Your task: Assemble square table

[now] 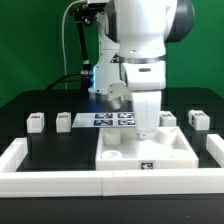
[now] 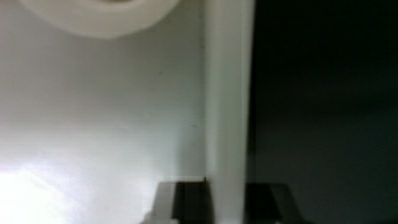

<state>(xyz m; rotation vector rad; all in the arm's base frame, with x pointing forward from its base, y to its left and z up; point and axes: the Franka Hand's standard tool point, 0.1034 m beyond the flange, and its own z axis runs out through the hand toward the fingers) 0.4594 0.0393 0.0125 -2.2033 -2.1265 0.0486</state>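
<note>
White plastic square tabletop [image 1: 170, 150] flat on the table [image 1: 60, 145], close against the border rim [image 1: 50, 180]; fingers [image 2: 182, 205] pinched narrow on its thin upright side wall [image 2: 226, 100], which runs lengthwise straight away between them.

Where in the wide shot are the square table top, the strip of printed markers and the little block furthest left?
Table top [image 1: 175, 149]: exterior view, a bare part of its flat surface.
Marker board [image 1: 112, 119]: exterior view, middle of the strip.
Leftmost leg [image 1: 36, 122]: exterior view, its front face.
</note>
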